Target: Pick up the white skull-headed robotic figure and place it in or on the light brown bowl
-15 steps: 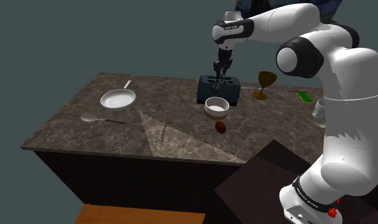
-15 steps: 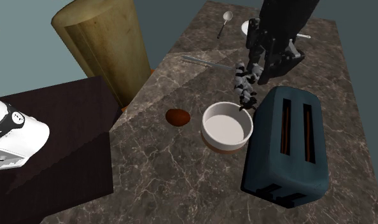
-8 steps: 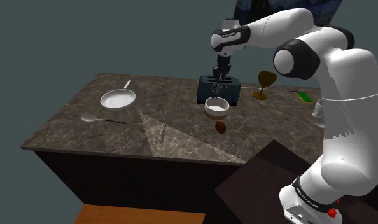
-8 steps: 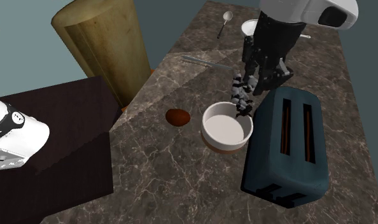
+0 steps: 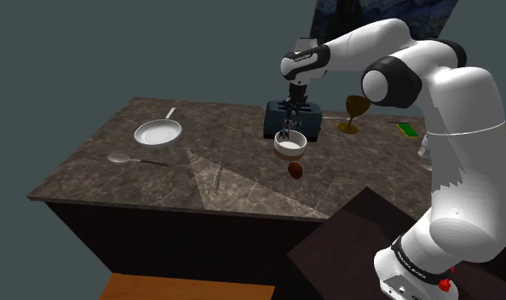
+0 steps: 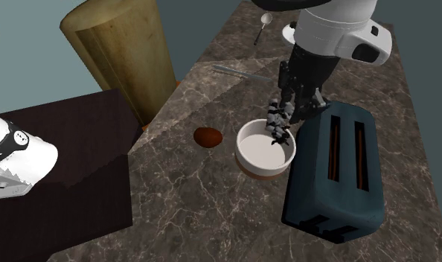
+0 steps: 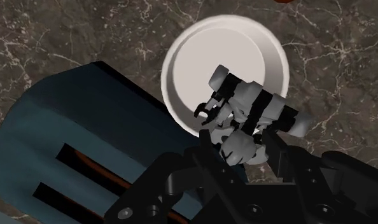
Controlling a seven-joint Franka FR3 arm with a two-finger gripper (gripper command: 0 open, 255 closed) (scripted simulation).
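My gripper [image 7: 242, 151] is closed on the white-and-black robotic figure [image 7: 250, 116]: both black fingers clasp it, and its body projects beyond the fingertips. In the wrist view the figure lies over the rim of the bowl [image 7: 207, 57], partly above the bowl's white interior. In the second exterior view the gripper [image 6: 288, 104] holds the figure [image 6: 277, 119] above the bowl [image 6: 258, 158], at the edge nearest the dark blue toaster [image 6: 335, 171]; I cannot tell whether the figure's lower end touches the rim. The bowl is white inside with a brownish outer wall and stands just beside the toaster on the dark marbled countertop [image 6: 212, 216]. A brown oval object [image 6: 207, 136] lies near the bowl, on the side away from the toaster. In the shoulder view, a white pan [image 5: 158, 133] and a spoon [image 5: 123, 158] lie well apart from the bowl [image 5: 290, 147].
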